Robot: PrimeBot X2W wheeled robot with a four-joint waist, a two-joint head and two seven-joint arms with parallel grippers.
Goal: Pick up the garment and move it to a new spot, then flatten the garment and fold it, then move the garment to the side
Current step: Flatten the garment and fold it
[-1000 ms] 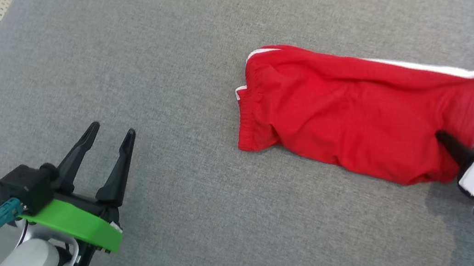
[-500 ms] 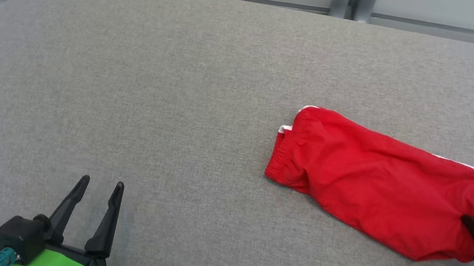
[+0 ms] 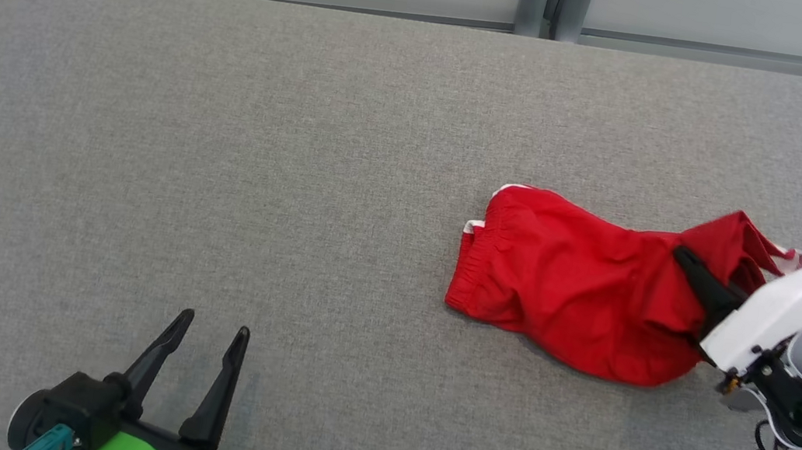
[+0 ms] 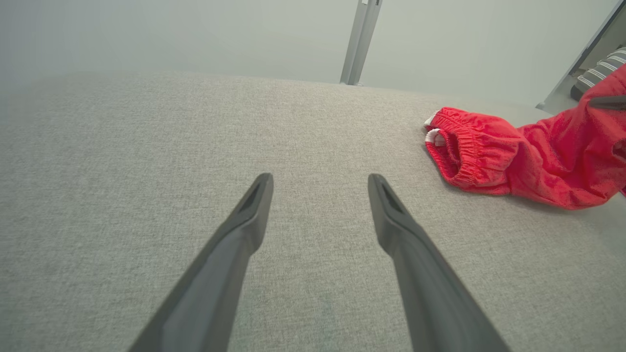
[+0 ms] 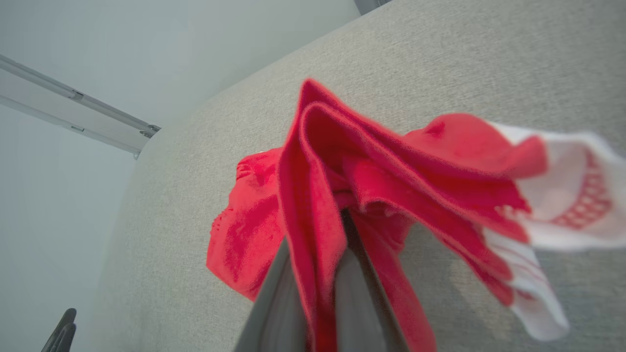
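Right jaws are clamped on the garment [image 3: 563, 303]: a fold of red cloth at the leg end is pinched between them, and the white-trimmed hem flops off to one side. From the tips the rest slopes down and away, and the waistband end lies on the counter [image 3: 261, 158], well beyond the tips. This looks like the folding step, the leg end being brought over towards the waistband, with one end raised and the other resting. The next call, I'd say, is to hold that pinch and carry the leg end over onto the waistband end, then let go to complete the fold. Right arm [image 3: 780, 318] reaches in low from the side, wrist tipped, jaws angled downward. Left jaws stand wide apart with nothing between them, hovering low over bare counter, the garment well off to their right.
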